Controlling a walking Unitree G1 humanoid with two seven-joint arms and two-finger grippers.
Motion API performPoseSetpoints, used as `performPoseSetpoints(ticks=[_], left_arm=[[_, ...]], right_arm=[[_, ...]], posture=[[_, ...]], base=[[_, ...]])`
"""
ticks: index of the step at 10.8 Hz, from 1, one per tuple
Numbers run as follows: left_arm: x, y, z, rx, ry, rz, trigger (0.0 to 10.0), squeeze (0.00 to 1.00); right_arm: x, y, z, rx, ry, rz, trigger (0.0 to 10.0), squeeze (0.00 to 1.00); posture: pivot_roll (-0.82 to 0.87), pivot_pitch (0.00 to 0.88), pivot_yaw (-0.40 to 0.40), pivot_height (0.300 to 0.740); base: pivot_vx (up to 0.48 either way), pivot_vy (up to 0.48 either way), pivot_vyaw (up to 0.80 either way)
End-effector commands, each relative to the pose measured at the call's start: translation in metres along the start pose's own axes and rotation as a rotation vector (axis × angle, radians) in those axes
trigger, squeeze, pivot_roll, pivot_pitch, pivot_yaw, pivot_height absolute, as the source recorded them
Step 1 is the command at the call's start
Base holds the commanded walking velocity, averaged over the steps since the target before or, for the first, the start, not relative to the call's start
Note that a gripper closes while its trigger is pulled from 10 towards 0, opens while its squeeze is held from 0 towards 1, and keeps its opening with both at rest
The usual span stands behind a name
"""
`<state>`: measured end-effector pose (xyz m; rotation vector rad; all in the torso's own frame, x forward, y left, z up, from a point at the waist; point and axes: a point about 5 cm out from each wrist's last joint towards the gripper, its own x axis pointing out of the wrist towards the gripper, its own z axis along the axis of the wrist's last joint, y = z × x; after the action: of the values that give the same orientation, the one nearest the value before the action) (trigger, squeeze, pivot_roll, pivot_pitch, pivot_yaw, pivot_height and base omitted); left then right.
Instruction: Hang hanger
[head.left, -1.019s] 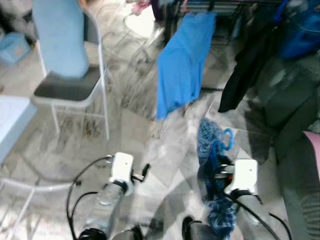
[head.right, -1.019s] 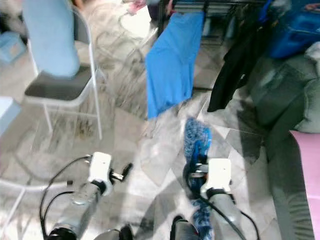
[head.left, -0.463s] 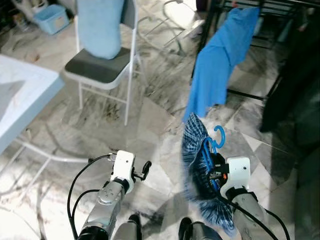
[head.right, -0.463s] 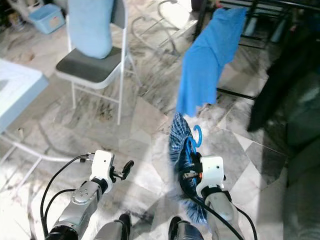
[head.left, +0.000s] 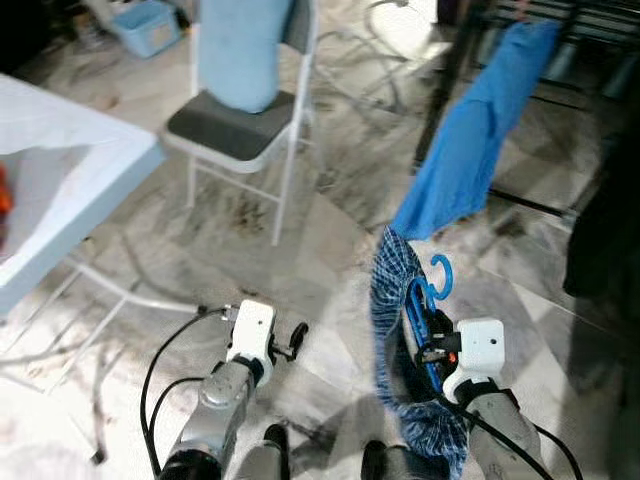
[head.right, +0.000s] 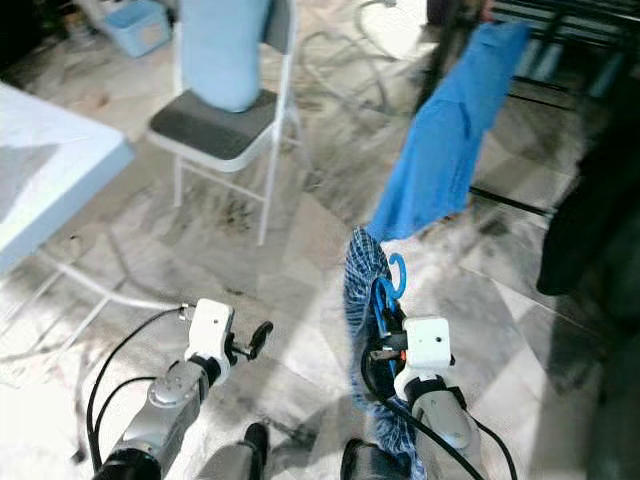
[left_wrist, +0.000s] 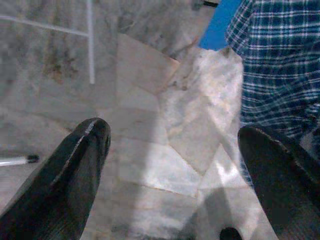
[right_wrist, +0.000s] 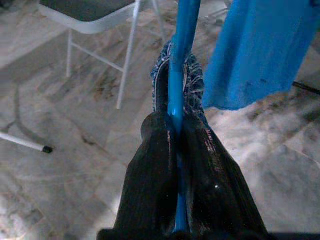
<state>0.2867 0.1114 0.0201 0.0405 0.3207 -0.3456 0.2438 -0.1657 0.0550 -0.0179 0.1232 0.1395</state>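
A blue plastic hanger (head.left: 430, 300) carries a blue plaid shirt (head.left: 392, 330) that droops around it. My right gripper (head.left: 424, 340) is shut on the hanger's bar, low and right of centre; in the right wrist view its fingers (right_wrist: 200, 175) pinch the blue hanger (right_wrist: 181, 60). My left gripper (head.left: 294, 342) hangs open at lower left with nothing in it; its fingers (left_wrist: 70, 185) stand wide apart over the marble floor. A dark clothes rack (head.left: 540, 25) at the upper right holds a bright blue garment (head.left: 470, 150).
A white folding chair (head.left: 245, 130) with a light blue cushion against its back stands at upper left. A white table (head.left: 60, 190) juts in from the left. A dark garment (head.left: 605, 230) hangs at the right edge. A blue bin (head.left: 148, 22) sits far back.
The camera has shifted, bringing the table and chair further into view on the left. My right gripper keeps its hold on the hanger. The left gripper is still empty.
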Motion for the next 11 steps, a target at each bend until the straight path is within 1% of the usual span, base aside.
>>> performPoseSetpoints(ticks=[1,7,9,11], left_arm=[[-0.0037,-0.0005,-0.0109,0.004,0.041,0.003,10.0,0.00],[-0.0030,-0.0002,-0.0118,0.009,0.048,-0.001,10.0,0.00],[-0.0029,0.0002,-0.0121,0.012,0.048,0.000,10.0,0.00],[-0.0031,0.0019,-0.0129,0.021,0.053,0.009,10.0,0.00]], right_arm=[[-0.0031,-0.0026,-0.0001,0.002,0.001,-0.019,10.0,0.00],[-0.0035,-0.0020,-0.0011,0.005,0.006,-0.022,10.0,0.00],[-0.0030,-0.0024,-0.0011,0.004,0.006,-0.024,10.0,0.00],[-0.0026,-0.0030,-0.0013,0.008,0.007,-0.025,10.0,0.00]], posture=[[-0.20,0.215,0.049,0.740],[-0.19,0.215,0.054,0.740],[-0.19,0.214,0.055,0.740],[-0.19,0.214,0.055,0.740]], base=[[-0.292,0.000,0.80],[-0.282,0.000,0.80],[0.000,0.000,0.75],[0.000,0.000,0.00]])
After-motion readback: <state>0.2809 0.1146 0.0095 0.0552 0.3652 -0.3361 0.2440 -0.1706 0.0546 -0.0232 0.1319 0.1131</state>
